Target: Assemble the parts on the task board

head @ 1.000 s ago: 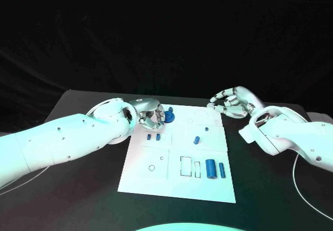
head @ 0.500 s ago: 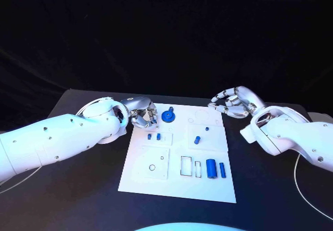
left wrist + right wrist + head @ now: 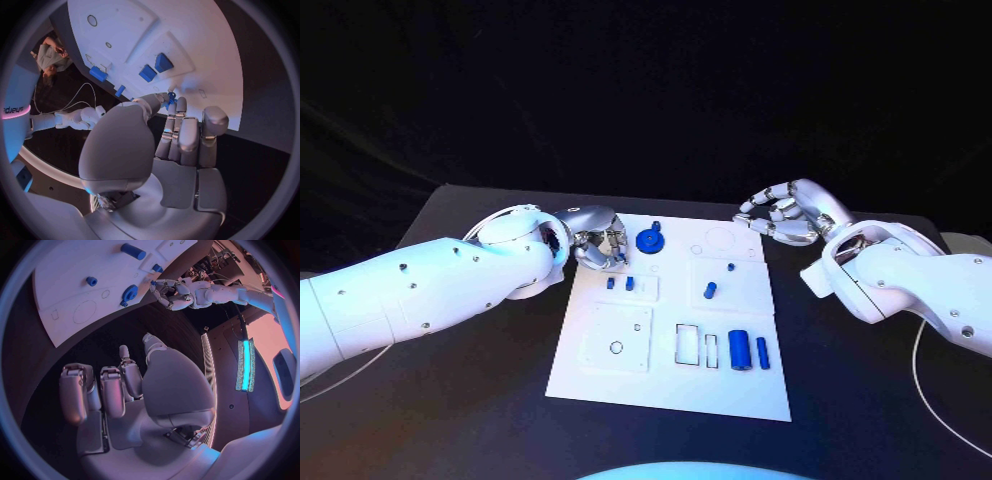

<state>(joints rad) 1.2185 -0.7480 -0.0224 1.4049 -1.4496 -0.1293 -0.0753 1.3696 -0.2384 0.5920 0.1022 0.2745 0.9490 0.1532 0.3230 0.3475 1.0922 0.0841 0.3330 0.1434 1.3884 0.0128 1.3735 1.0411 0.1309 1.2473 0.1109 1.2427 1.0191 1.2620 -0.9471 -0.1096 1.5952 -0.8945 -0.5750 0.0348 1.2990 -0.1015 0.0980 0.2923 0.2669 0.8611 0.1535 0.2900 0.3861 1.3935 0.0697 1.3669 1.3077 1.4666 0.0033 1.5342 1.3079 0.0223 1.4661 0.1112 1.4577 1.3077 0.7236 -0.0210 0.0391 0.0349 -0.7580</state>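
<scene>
On the black bench, small blue parts lie on the white board. They look light, rigid and slick, best pinched by their sides. The left robot hand and right robot hand hover curled, holding nothing.

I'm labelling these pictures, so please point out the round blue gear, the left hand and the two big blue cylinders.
Round blue gear (image 3: pixel 649 240), head view, on its top face.
Left hand (image 3: pixel 602 238), head view, on its silver fingers.
Two big blue cylinders (image 3: pixel 738 351), head view, on the thicker one's side.
</scene>
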